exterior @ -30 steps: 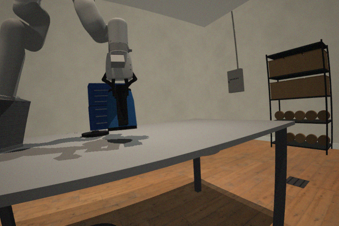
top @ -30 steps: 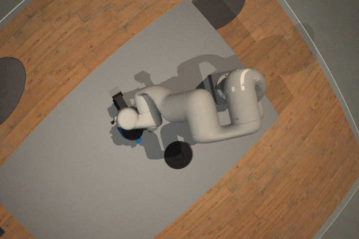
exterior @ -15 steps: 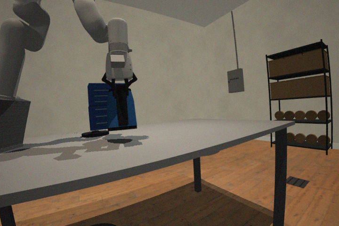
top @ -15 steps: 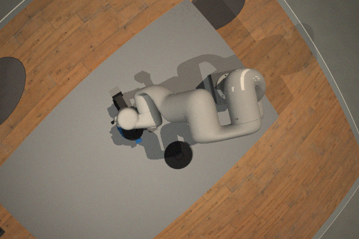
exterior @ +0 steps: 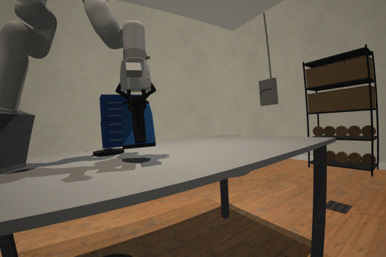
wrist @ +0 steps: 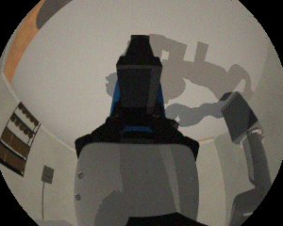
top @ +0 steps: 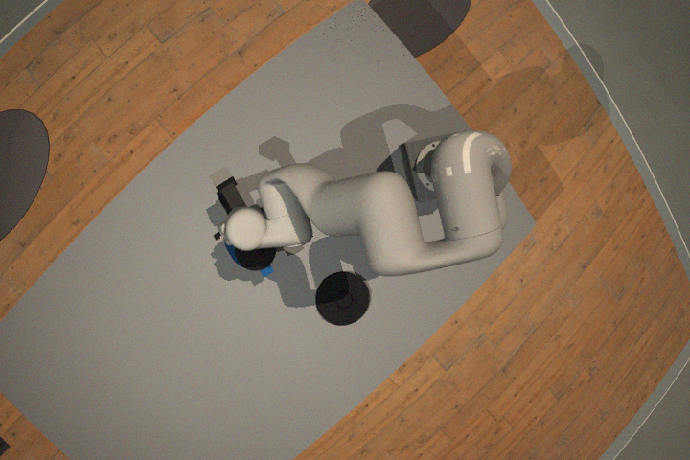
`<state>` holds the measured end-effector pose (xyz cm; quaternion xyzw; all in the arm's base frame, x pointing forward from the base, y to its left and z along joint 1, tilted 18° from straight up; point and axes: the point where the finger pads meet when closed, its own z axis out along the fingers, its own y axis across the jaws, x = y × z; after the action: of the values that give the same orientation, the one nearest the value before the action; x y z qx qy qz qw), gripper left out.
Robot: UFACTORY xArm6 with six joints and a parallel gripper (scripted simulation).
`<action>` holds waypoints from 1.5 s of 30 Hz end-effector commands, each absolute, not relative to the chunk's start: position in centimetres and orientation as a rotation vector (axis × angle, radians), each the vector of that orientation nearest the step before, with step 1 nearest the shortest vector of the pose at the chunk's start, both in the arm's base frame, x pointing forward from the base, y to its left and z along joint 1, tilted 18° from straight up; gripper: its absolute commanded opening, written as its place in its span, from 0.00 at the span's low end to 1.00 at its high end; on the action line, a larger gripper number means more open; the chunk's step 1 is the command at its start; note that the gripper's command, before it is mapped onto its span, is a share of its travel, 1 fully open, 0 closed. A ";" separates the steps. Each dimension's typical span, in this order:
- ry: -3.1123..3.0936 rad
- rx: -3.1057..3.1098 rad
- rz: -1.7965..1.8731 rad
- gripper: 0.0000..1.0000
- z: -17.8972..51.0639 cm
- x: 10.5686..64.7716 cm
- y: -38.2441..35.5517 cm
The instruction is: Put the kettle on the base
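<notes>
Fingers (exterior: 132, 104) are being kept partly closed around the dark upright handle bar (exterior: 139, 124) of the one blue kettle (exterior: 117, 121), which is being held clear of the desk (exterior: 230, 151), its shadow lying below it. One round black base (top: 342, 297) is being shown flat on the desk, near the kettle but apart from it. One white arm (top: 379, 217) is being seen reaching over from its pedestal (exterior: 5, 136).

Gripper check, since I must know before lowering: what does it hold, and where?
The gripper is shut on the blue kettle, clamping its black upright handle bar.
</notes>
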<state>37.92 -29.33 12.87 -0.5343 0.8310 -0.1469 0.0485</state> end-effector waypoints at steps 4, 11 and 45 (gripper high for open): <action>2.531 -1.627 -0.454 0.00 12.9 38.0 -28.9; 2.531 -1.627 -0.454 0.00 12.8 38.0 -28.3; 2.531 -1.627 -0.454 0.00 11.2 37.7 -20.8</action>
<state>37.58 -21.87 11.22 -0.5351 0.8307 -0.1456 0.0496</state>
